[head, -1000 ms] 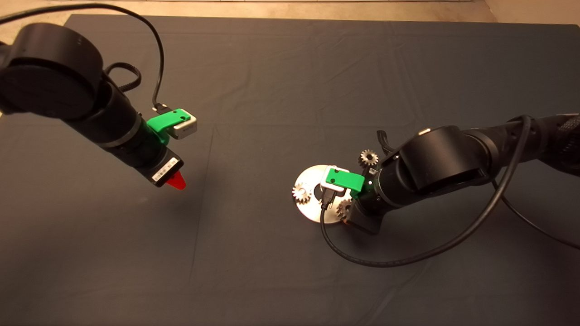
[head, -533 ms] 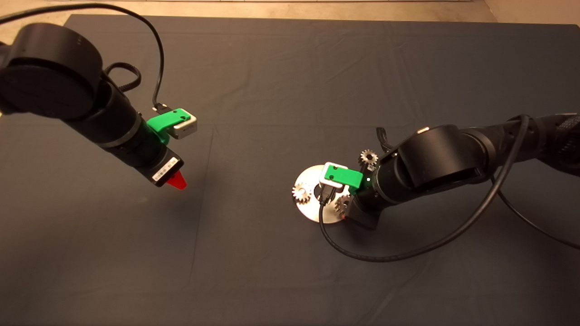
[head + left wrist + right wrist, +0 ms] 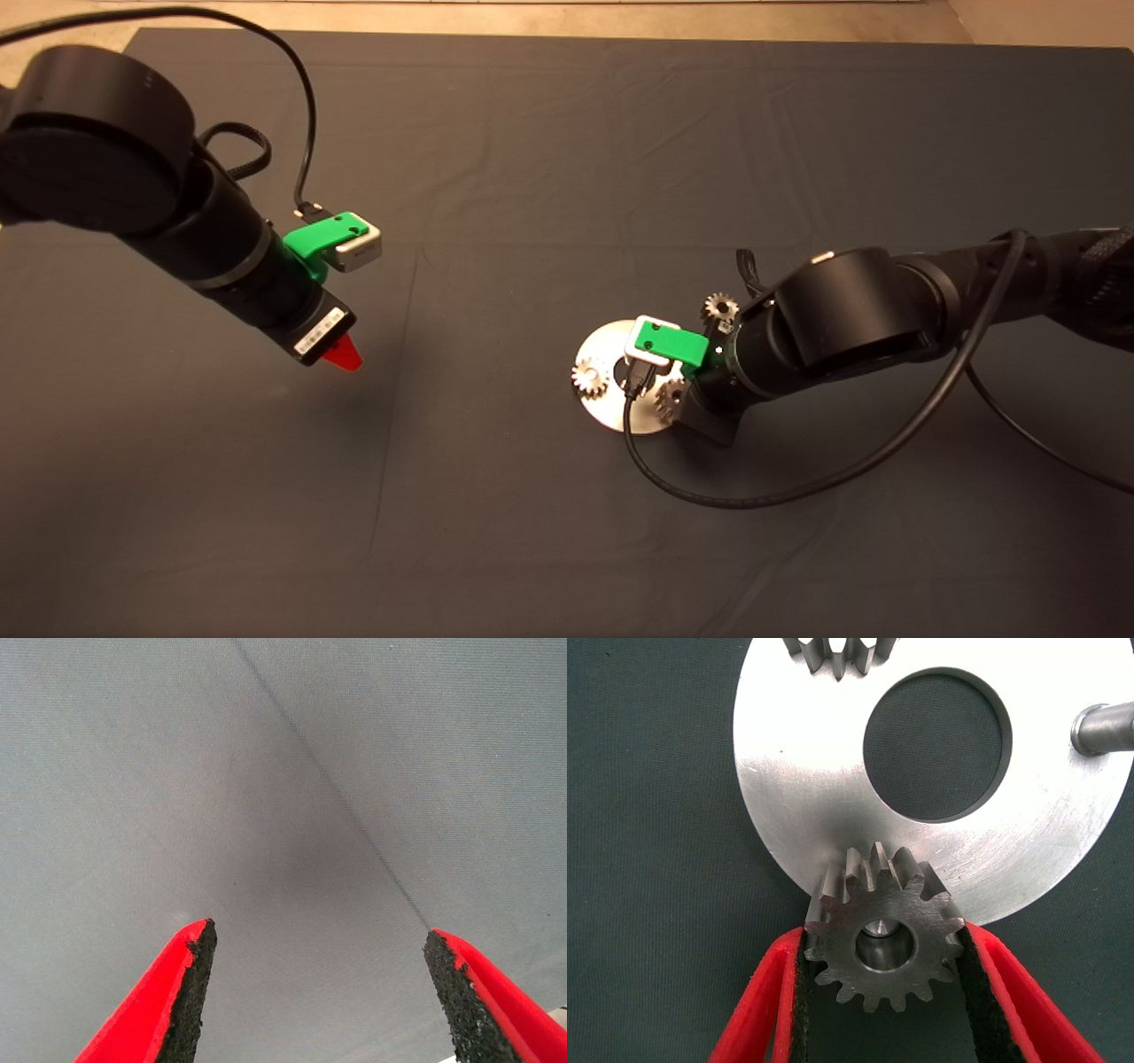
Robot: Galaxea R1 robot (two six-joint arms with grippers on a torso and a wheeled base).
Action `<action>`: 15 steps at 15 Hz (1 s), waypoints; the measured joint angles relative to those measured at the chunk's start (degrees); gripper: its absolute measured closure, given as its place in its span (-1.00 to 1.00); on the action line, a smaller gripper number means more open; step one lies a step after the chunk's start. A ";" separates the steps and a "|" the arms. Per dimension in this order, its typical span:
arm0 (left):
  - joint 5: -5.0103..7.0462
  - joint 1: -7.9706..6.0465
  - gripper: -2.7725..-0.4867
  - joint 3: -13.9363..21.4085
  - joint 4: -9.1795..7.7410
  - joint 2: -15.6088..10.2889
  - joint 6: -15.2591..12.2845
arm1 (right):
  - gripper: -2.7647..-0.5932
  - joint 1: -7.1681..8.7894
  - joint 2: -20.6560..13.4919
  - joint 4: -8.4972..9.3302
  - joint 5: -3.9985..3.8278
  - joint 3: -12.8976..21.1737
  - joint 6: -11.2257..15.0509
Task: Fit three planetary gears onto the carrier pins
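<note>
Right gripper [image 3: 877, 992] down at near rim of carrier disc [image 3: 833, 797], fingers closed against flanks of second gear [image 3: 881, 939], black pads touching teeth on both sides. Pin end visible through that gear's bore, so judged seated or nearly so on its peg. First gear [image 3: 588, 377] already on a pin at disc's far-left side in head view. Third gear [image 3: 721, 307] lying loose on mat [image 3: 532, 177] just beyond disc, beside right arm. One bare carrier pin [image 3: 1103, 726] standing free past central hole. Left gripper [image 3: 317, 988] hovering well apart over bare mat, fingers about half open, nothing held. Gears judged solid metal: dense for size, rigid, smooth and likely slippery on faces; best taken across tooth tips on opposite sides, kept level so bore meets pin squarely.
</note>
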 joint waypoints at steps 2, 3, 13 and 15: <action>0.00 0.00 -0.01 0.00 0.00 0.00 0.00 | 0.67 0.00 0.00 -0.03 0.00 0.00 -0.01; 0.00 0.00 -0.01 0.00 0.00 0.00 0.00 | 0.67 -0.06 -0.01 -0.09 -0.01 0.00 -0.01; 0.00 -0.01 -0.01 0.00 -0.01 -0.13 0.00 | 0.67 -0.28 -0.02 -0.30 -0.09 0.00 -0.01; -0.02 -0.17 -0.01 0.00 -0.01 -0.13 0.00 | 0.65 -0.28 -0.02 -0.30 -0.06 0.00 -0.01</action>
